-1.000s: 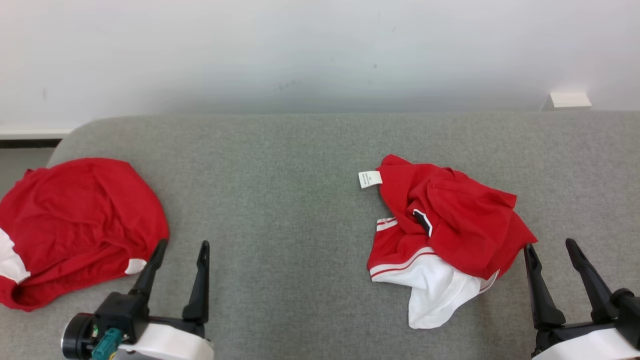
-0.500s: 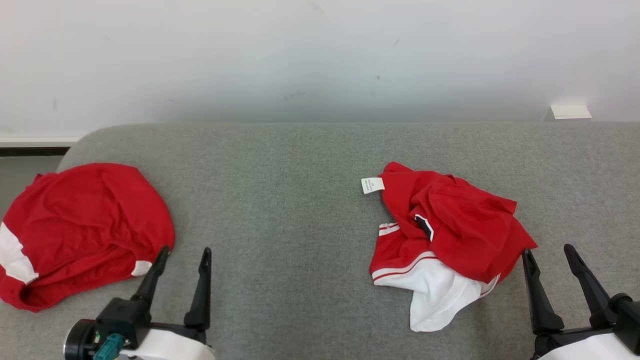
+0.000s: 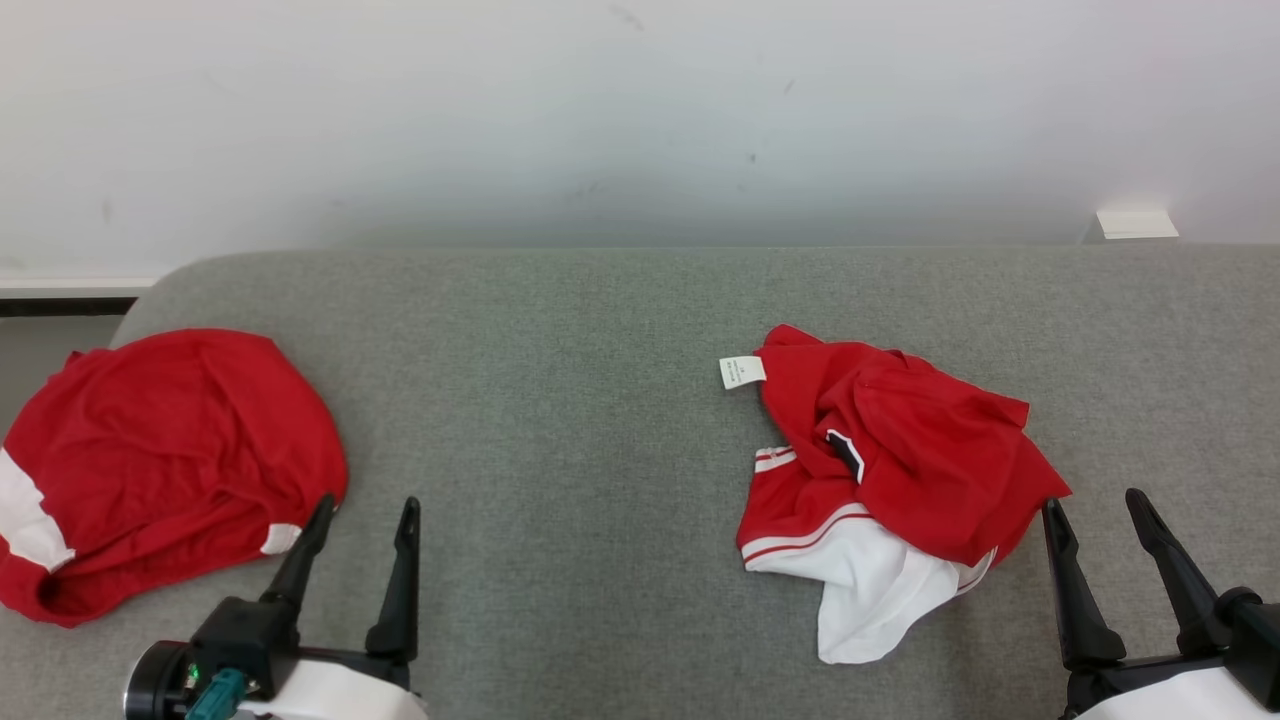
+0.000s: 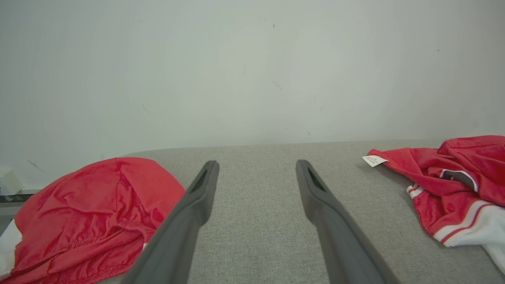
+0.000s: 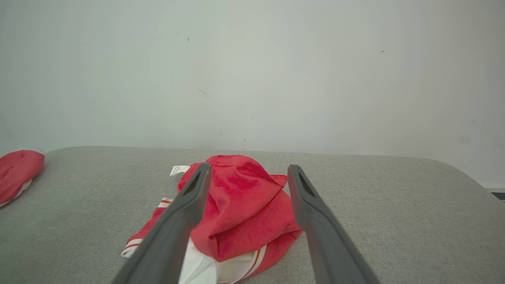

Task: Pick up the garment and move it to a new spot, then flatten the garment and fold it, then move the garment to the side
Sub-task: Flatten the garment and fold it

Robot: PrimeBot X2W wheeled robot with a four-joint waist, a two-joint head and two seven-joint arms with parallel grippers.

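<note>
A crumpled red and white garment point(image 3: 890, 470) with a white label lies in a heap on the grey cushion point(image 3: 580, 400), right of centre. My right gripper point(image 3: 1091, 498) stands open just off the heap's right edge, empty; in the right wrist view the garment point(image 5: 240, 209) sits just beyond the right gripper point(image 5: 249, 165). My left gripper point(image 3: 366, 500) is open at the lower left with nothing in it. In the left wrist view the left gripper point(image 4: 257, 161) frames bare cushion, with the garment point(image 4: 453, 185) far to its right.
A second red garment point(image 3: 170, 460) with white trim lies rounded at the cushion's left end, close to my left fingers, and shows as a red garment point(image 4: 86, 217) in the left wrist view. A white wall point(image 3: 640, 120) backs the cushion. Bare grey fabric spans the middle.
The whole head picture has shifted down a little, so the camera moved. Both garments lie as before and both grippers stay open in place.
</note>
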